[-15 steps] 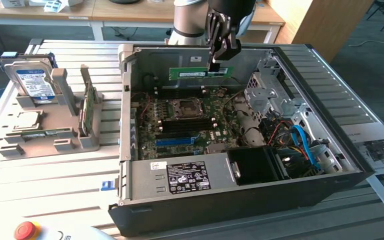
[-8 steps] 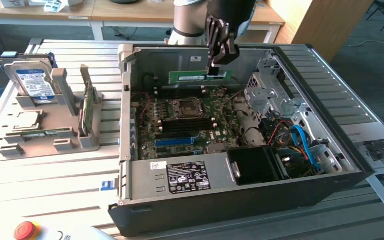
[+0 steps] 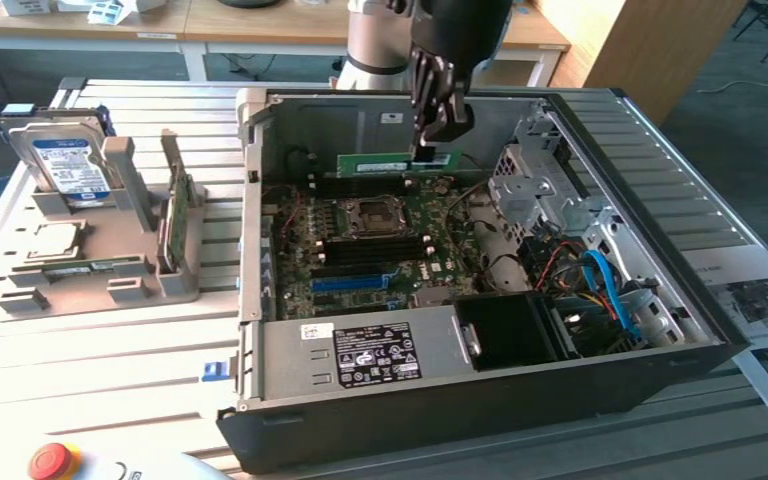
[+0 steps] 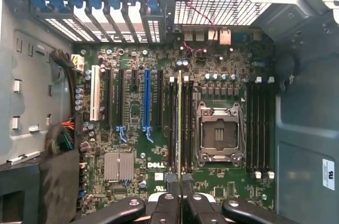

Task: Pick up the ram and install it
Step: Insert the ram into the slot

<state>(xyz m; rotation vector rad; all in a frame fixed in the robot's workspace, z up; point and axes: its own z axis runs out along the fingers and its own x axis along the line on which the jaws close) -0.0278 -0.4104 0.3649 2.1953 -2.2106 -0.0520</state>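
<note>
The ram (image 3: 392,163) is a thin green stick hanging level above the motherboard (image 3: 357,262) inside the open computer case (image 3: 491,400). My gripper (image 3: 428,150) is shut on its end nearer the exterior view's right, coming down from above. In the wrist view the ram (image 4: 180,123) shows edge-on as a narrow strip running out from my gripper (image 4: 180,203). It lies over the black memory slots (image 4: 172,128) beside the CPU socket (image 4: 220,134). Whether it touches a slot I cannot tell.
A grey holder (image 3: 104,270) at the exterior view's left carries a hard drive (image 3: 71,165), a wider green card (image 3: 177,215) and a processor (image 3: 51,240). In the case are a blue slot strip (image 4: 147,99), a power supply (image 3: 371,355) and blue cables (image 3: 604,280). A red button (image 3: 51,460) sits in front.
</note>
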